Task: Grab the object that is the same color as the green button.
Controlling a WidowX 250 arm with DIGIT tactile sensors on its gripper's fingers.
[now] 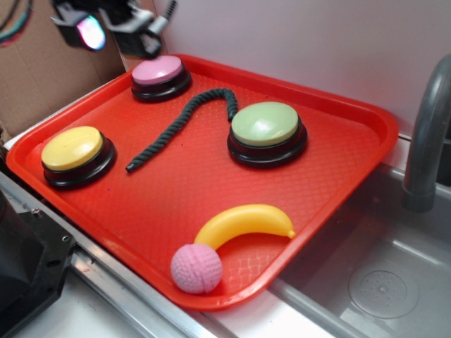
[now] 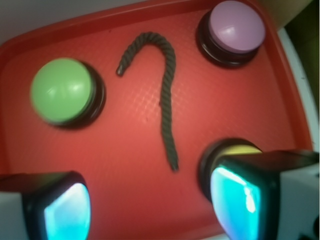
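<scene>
Above the tray's far-left corner, the gripper (image 1: 113,28) is hovering open, holding nothing.

Green rope (image 1: 182,123) is lying flat on the red tray (image 1: 338,183), between the pink button (image 1: 161,76), the yellow button (image 1: 76,155) and the green button (image 1: 266,132), touching none of them as far as the exterior view is showing. Its long axis is running diagonally: straight tail near the yellow button, hooked end curling beside the green button. Through the wrist camera the rope (image 2: 165,105) is sitting ahead of the gripper (image 2: 145,205), tail pointing back into the gap between the two fingers (image 2: 65,210), jaws standing wide apart. Judging from this, the descent is needing forward travel, closing across the straight mid-section. Banana (image 1: 243,222) and pink ball (image 1: 196,268) are lying together, at the near edge.
</scene>
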